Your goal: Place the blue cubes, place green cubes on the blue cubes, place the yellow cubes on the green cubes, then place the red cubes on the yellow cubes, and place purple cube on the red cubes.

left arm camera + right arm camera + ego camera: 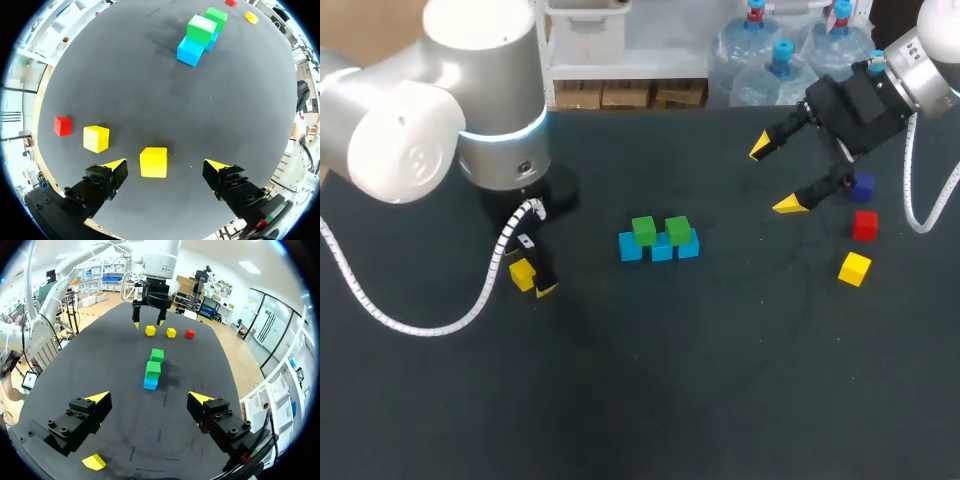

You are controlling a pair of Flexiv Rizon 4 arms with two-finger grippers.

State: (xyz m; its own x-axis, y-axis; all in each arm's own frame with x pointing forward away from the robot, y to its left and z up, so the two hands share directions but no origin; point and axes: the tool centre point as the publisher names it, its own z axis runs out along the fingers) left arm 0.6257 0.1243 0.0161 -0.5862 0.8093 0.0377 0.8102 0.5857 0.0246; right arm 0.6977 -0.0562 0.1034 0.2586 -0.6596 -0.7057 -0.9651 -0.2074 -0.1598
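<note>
Three blue cubes [660,247] sit in a row on the counter [720,380] with two green cubes [643,230] on them. The left pincer [166,163] stands released, fingers either side of a yellow cube [153,162], not touching. The right pincer [772,178] hangs released beside what looks like the purple cube [863,186].

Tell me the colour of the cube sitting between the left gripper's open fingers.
Yellow: the small yellow cube shows best in the left wrist view.
</note>
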